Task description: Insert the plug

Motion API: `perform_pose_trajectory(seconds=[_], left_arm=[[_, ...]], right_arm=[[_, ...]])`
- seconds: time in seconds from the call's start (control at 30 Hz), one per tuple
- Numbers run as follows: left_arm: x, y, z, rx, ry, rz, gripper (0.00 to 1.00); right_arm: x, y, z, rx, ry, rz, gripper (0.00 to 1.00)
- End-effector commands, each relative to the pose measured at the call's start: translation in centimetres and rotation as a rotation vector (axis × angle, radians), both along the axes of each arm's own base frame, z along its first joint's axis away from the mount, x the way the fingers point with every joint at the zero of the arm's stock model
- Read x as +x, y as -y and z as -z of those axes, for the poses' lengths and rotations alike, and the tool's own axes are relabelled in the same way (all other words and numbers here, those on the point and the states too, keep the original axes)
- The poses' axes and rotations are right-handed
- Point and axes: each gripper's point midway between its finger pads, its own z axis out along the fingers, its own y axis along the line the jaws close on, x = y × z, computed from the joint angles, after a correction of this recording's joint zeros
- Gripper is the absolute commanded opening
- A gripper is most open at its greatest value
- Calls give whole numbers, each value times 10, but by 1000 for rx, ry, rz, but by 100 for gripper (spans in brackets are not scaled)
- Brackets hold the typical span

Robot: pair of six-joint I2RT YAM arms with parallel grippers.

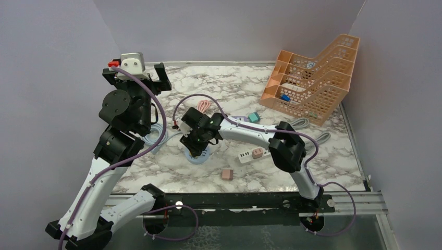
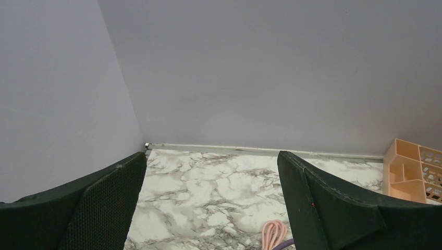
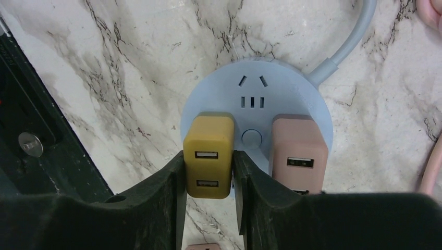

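Two chargers share the face of the round blue socket: the mustard plug, just left of centre in the right wrist view, and a pink charger beside it across the middle button. The right gripper is clamped on the mustard plug, one finger pressed against each of its sides. We judge this to be the seating step. The plug looks square on the socket, but we cannot tell whether its prongs are fully home. The next move calls for a straight push along the prongs with no twist, then letting go without dragging the plug sideways into the pink charger. In the overhead view this all sits left of centre, towards the front of the marble table. The left gripper hangs high at the upper left, its fingers wide apart and holding nothing. At the upper right, the peach mesh organizer holds a small blue item in a lower compartment. We cannot make out its other contents.
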Motion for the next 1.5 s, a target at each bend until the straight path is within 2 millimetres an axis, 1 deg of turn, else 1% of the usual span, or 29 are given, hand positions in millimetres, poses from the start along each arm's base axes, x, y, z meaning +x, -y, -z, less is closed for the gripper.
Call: perform_pose_trajectory(seconds=[0.0,0.1,0.2,0.33,0.37,0.43,0.5,0.57,0.63,0.7,0.77,0.8,0.87,0.9,0.97,1.0,1.07,1.17,1.27,1.33,1.4,1.43,1.47], left_arm=[[-3,-2,-7,-19,22,-4,99],[-2,-3,-7,-20,21,-11,99],[-2,-3,-9,-24,25,-14,99],[-2,-3,-11,-26,29,-13,99],[-2,-4,-11,-26,30,-13,99],[-2,-3,-10,-25,28,-14,99],[-2,-5,-11,-27,27,-22,99],[-2,-7,-10,-28,19,-38,99],[-1,-9,-7,-25,9,-49,99],[-1,-9,-6,-23,5,-53,99],[-1,-9,-4,-15,-1,-54,99],[-1,-9,-3,-13,-5,-53,99],[0,-8,0,-11,-12,-46,99],[0,-7,1,-12,-14,-42,99],[0,-5,4,-12,-20,-31,99],[0,-4,5,-13,-23,-26,99],[1,-1,7,-17,-27,-12,99],[1,3,8,-20,-35,8,99],[1,6,9,-26,-42,27,99],[2,10,13,-30,-61,41,99],[-1,11,6,-50,-55,60,99],[-1,13,6,-58,-58,70,99],[-2,14,6,-65,-63,79,99]], right_arm=[[2,-11,5,-11,60,-19,33],[4,-9,15,-71,136,-12,30],[10,3,30,-170,237,9,21],[4,24,56,-287,216,21,3],[1,29,62,-312,201,21,1],[-6,37,75,-347,164,14,1],[-18,49,93,-387,107,-3,1],[-33,68,115,-440,35,-11,1],[-50,82,132,-478,-42,-32,1],[-66,89,146,-492,-117,-60,1],[-73,94,153,-499,-156,-68,1],[-72,94,153,-499,-161,-66,1],[-66,88,145,-485,-139,-57,1],[-61,82,138,-467,-116,-52,1],[-47,64,116,-409,-56,-28,1],[-40,55,104,-375,-27,-16,3],[-25,34,73,-295,33,21,15],[-6,3,22,-154,108,77,33],[5,-20,-29,-10,158,128,46],[6,-27,-58,72,173,150,52],[6,-27,-82,144,185,170,57],[4,-24,-92,172,189,174,58],[1,-20,-97,191,192,176,59]])
